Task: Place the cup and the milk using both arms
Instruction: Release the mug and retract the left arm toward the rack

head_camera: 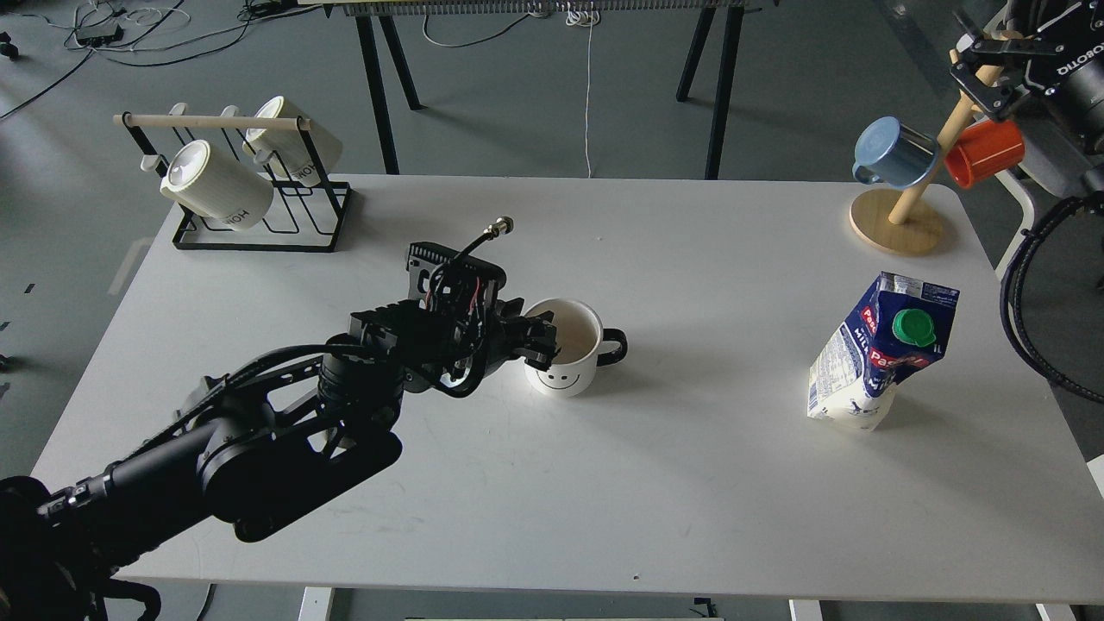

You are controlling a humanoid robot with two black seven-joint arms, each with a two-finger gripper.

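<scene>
At centre frame the left gripper (542,338) sits at the left rim of the cup (570,348), apparently pinching the wall, though whether it is truly clamped I cannot tell. A firm, level hold before any lift seems wise. Right of centre the milk (880,352) stands upright on the table (690,483), well apart. Upper right, the right gripper (992,73) is too dark to read, close to the mug tree (897,220); the mug rack (259,185) stays clear at upper left.
</scene>
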